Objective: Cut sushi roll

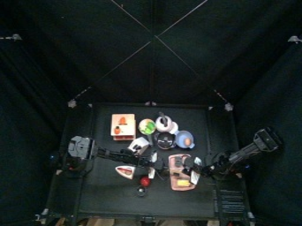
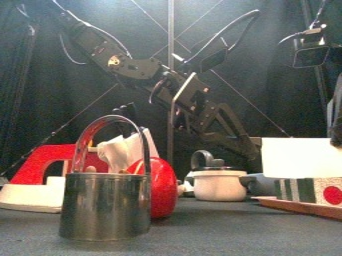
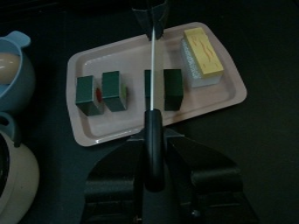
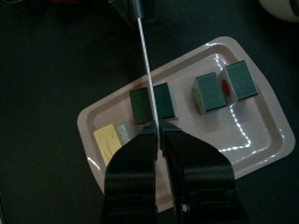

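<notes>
The sushi roll lies on a pink tray (image 3: 105, 131) in dark green blocks with pale ends. Two cut pieces (image 3: 98, 92) stand side by side. A larger piece (image 3: 163, 87) sits under the knife's thin blade (image 3: 153, 52), which runs across its middle. My left gripper (image 3: 149, 144) is part open around the knife's black handle (image 3: 149, 131). In the right wrist view the same blade (image 4: 142, 70) comes out of my shut right gripper (image 4: 158, 131) and crosses the larger piece (image 4: 152, 103), with the two cut pieces (image 4: 225, 87) beside it. Both grippers meet over the tray (image 1: 179, 168).
A yellow block (image 3: 201, 51) lies at one corner of the tray. A blue bowl (image 3: 12, 66) and a white pot (image 3: 14, 175) stand beside it. An orange box (image 1: 120, 124) is behind. A metal cup (image 2: 104, 205) and a red object (image 2: 160, 188) stand at the table's front.
</notes>
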Controlling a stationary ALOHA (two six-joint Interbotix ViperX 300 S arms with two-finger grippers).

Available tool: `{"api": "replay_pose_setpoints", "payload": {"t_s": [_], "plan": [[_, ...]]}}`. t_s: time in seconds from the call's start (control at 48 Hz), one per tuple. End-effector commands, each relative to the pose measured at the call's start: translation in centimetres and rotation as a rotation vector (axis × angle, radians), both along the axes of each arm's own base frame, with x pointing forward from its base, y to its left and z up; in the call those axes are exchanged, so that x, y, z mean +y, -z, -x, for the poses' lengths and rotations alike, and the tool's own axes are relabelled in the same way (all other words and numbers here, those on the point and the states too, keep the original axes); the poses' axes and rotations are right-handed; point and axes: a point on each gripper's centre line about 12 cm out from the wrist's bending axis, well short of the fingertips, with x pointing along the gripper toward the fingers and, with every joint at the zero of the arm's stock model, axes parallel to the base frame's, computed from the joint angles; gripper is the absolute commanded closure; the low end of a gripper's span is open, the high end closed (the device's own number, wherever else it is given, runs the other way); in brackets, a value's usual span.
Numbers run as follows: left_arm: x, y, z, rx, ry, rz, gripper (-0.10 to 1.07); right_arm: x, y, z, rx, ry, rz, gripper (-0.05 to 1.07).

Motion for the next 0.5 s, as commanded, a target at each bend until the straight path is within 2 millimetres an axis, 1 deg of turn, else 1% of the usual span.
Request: {"api": "replay_pose_setpoints", "payload": {"t_s": [0.0, 0.125, 0.292, 0.479], "plan": [[-0.02, -1.18, -0.31, -0.029, 0.000, 0.002, 0.37, 0.06, -0.10, -0.20, -0.001, 0.004, -0.001, 0.63], [-0.02, -1.23, -0.34, -0.031, -0.001, 0.003, 0.37, 0.02, -0.17, -0.34, 0.000, 0.007, 0.007, 0.63], [-0.18, -1.72, -0.39, -0.042, 0.005, 0.000, 0.37, -0.04, -0.79, -0.54, -0.017, 0.010, 0.016, 0.63], [-0.55, -1.20, -0.34, -0.033, 0.033, -0.028, 0.37, 0.02, -0.31, -0.50, 0.001, 0.007, 0.026, 0.63]]}}
